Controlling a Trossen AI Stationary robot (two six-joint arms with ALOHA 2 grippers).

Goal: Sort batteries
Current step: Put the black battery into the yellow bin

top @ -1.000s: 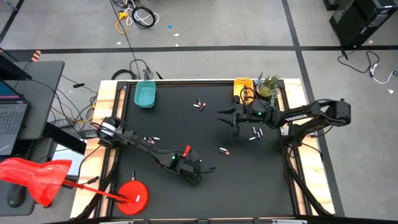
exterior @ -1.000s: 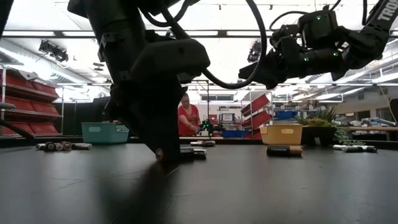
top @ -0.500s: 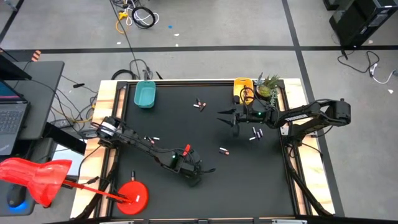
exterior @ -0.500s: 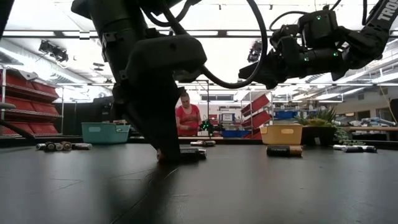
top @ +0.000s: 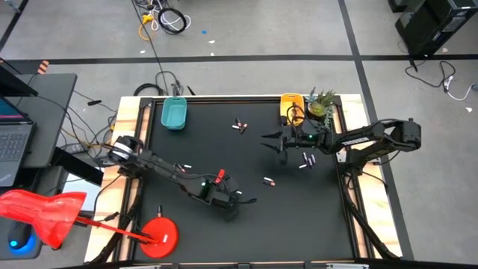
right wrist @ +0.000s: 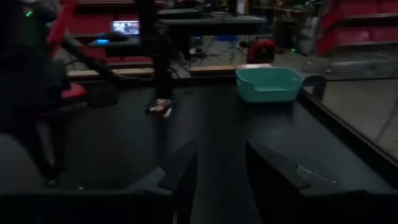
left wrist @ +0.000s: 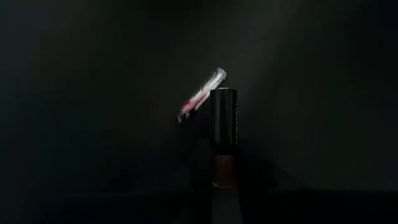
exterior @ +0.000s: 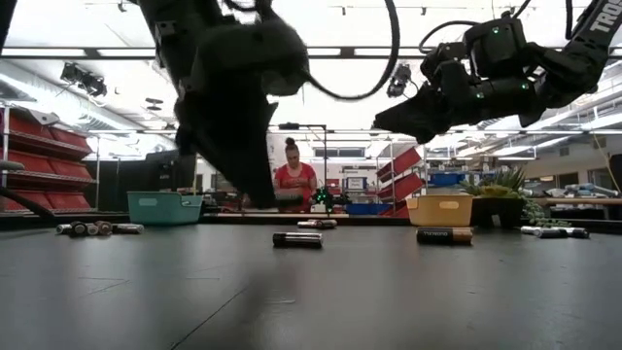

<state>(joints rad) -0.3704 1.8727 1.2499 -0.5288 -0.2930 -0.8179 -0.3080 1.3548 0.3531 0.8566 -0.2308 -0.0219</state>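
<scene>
The left gripper (top: 237, 203) hangs above the black table (top: 299, 217), toward six o'clock of its middle. Its fingers are pressed together on a dark battery (left wrist: 224, 137) with a reddish end, which the left wrist view shows standing out between them, with a pale battery (left wrist: 202, 94) lying on the table beyond it. In the low view this gripper (exterior: 255, 194) is clear of the surface, and a dark battery (exterior: 296, 239) lies on the table just below it.

The right gripper (top: 270, 138) is held off the table toward two o'clock of the middle, its fingers (right wrist: 180, 171) spread with nothing between them.

The other batteries are scattered: three toward twelve o'clock, one (top: 269, 181) right of centre, a few (top: 307, 160) at three o'clock beneath the right arm, and some (top: 181, 169) at nine o'clock under the left arm. A teal tray (top: 174, 113) sits at eleven o'clock and a yellow tray (top: 291, 104) at one o'clock, beside a small plant (top: 322, 103).
</scene>
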